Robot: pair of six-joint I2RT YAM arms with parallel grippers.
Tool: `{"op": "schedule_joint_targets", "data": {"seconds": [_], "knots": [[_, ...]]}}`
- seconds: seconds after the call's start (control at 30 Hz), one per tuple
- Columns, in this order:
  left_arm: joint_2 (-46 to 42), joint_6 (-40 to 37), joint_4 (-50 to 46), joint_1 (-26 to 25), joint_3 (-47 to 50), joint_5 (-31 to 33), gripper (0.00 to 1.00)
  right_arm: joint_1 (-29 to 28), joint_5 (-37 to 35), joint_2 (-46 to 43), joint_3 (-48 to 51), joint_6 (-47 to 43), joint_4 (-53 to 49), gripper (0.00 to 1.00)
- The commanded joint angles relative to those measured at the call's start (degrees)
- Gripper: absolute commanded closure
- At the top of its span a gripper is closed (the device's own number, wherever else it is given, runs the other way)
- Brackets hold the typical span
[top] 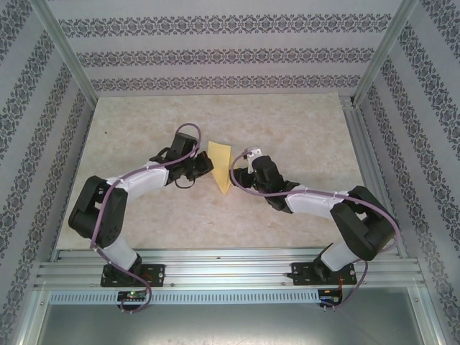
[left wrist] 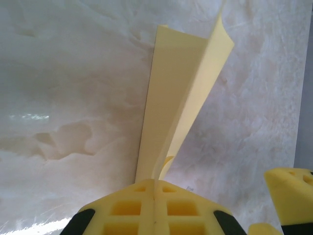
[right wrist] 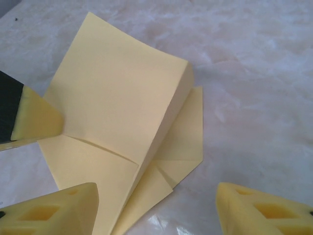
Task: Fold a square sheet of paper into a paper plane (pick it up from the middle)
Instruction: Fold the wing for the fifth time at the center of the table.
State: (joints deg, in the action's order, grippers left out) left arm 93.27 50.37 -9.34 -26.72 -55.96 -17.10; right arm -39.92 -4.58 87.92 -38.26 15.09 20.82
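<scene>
The square sheet of paper, pale yellow, is folded as a pointed paper plane (top: 221, 164) above the middle of the table. One wing rises steeply and the other spreads out in the air. My left gripper (left wrist: 155, 188) is shut on the plane's centre fold (left wrist: 176, 98), holding it from the left (top: 205, 167). On the paper's other side my right gripper (right wrist: 156, 196) is open, its yellow fingers (right wrist: 264, 210) to either side of the plane's near end (right wrist: 122, 98) without touching it. In the top view the right gripper (top: 237, 172) sits just right of the paper.
The marble-patterned tabletop (top: 287, 129) is bare around the paper. Patterned walls and a metal frame (top: 374, 165) enclose the table. An aluminium rail (top: 230, 269) runs along the near edge by the arm bases.
</scene>
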Motion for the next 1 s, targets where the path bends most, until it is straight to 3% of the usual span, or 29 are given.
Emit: {"op": "schedule_joint_targets", "data": {"seconds": [0.0,0.17,0.5,0.97], "knots": [[-4.67,1.79,-3.49,-0.79,1.24,4.93,0.97,-2.42,-2.36,-0.64,2.88,-5.73,10.46,0.33],[-8.72,0.90,-5.92,-1.56,0.81,6.98,0.96,-2.49,-1.51,-1.25,3.53,-6.00,13.00,0.31],[-0.72,2.63,-3.94,-1.60,0.86,5.92,0.96,-5.26,0.03,4.37,4.07,-10.92,18.54,0.30],[0.77,3.33,-6.25,-1.64,-0.15,6.71,0.95,-12.44,-4.29,18.04,1.62,-18.67,27.40,0.44]]}}
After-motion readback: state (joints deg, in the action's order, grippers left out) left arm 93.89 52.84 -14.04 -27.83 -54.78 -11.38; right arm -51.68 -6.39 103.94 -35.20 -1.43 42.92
